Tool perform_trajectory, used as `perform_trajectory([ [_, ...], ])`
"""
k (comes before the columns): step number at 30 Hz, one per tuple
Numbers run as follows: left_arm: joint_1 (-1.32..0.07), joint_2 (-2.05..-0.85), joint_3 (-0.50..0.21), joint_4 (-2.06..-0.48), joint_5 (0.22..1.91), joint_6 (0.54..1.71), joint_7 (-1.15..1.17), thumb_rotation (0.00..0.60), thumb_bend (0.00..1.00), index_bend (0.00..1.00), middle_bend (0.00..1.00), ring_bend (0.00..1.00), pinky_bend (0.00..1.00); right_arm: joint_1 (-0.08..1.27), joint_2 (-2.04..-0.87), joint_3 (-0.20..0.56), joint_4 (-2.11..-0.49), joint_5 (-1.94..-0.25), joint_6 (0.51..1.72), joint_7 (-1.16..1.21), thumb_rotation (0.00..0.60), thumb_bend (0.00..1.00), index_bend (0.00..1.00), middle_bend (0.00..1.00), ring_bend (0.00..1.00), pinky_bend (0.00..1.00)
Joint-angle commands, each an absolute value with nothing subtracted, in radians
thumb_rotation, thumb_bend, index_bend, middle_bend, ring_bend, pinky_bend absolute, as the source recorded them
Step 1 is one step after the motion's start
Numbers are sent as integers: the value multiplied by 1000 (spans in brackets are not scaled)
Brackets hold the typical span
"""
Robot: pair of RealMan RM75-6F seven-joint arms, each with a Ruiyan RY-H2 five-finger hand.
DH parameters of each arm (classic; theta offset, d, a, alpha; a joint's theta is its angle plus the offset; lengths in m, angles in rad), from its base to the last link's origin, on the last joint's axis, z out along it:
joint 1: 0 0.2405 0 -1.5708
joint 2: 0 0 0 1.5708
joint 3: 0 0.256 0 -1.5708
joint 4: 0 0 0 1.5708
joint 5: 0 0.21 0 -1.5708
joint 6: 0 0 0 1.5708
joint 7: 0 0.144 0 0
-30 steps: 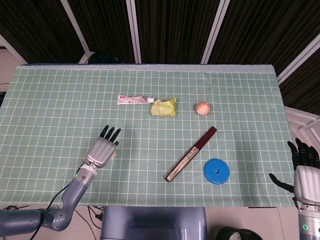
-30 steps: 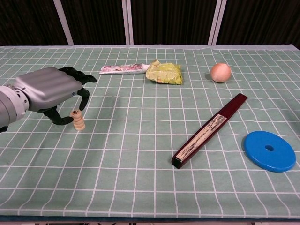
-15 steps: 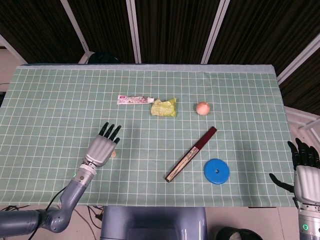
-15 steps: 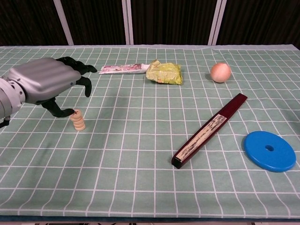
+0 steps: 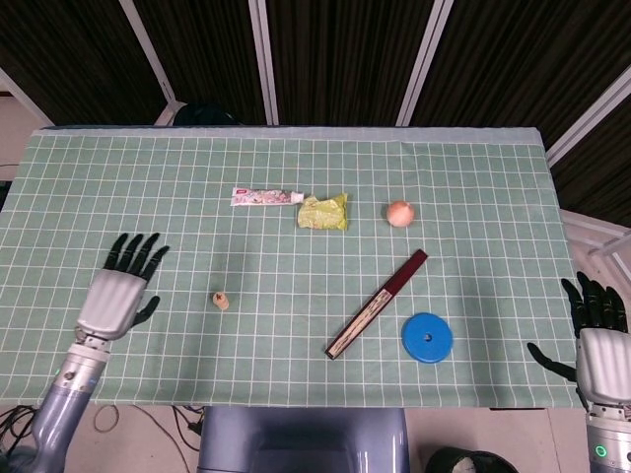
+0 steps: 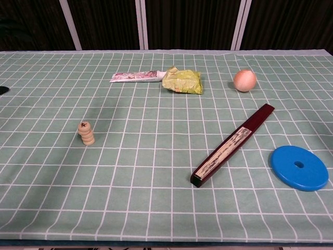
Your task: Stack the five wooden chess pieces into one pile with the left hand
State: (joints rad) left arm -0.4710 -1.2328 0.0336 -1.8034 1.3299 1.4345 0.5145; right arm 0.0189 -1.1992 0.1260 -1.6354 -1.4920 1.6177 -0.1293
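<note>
Pile stands alone; left hand spread, empty, well apart.
Risk: narrow stack topples if worktop is jolted.

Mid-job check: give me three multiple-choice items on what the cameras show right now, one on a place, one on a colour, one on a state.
1. Where does the pile of chess pieces stand?
A. on the blue disc
B. alone on the cloth, left of the closed fan
C. against the toothpaste tube

2. What colour is the disc?
A. red
B. yellow
C. blue

3. How is the left hand?
A. fingers apart, holding nothing
B. gripping the pile
C. pressing on the fan

Answers: 1 B, the pile stands apart, with the fan to its right. 2 C, it is plainly blue. 3 A, in the head view the hand lies off to the pile's left, fingers spread.
</note>
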Motion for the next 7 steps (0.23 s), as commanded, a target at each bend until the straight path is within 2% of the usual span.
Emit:
perform_trajectory([
  [1, -367, -1132, 69, -1778, 1376, 1526, 356, 600, 279, 74, 0, 0, 0, 23, -1202, 114, -1619, -1525, 1626, -152, 600, 233, 81, 13, 0, 0],
  [7, -303, -1083, 79, -1733, 1406, 1569, 261, 600, 278, 50, 0, 0, 0, 27, -1197, 100, -1613, -1541, 1614, -156, 600, 233, 80, 13, 0, 0],
])
